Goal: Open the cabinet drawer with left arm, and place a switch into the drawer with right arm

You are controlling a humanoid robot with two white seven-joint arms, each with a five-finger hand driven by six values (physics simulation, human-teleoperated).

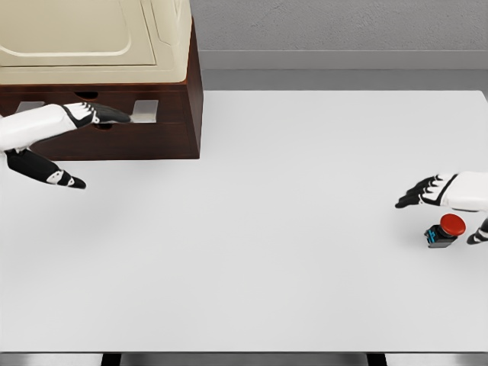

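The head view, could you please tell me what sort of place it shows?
Probably a simulated test bench: a bare white table against a grey wall, a brown cabinet, a red-button switch, and rendered robot hands.

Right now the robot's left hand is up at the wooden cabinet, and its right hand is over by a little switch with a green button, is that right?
Not quite: the head view shows the button on the switch is red, not green. The rest holds: the left hand is at the cabinet, and the right hand is beside the switch.

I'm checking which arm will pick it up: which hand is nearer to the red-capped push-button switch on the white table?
Right. The right hand hovers just above the red-capped push-button switch, fingers spread. The left hand is far across the table at the dark wooden cabinet drawer.
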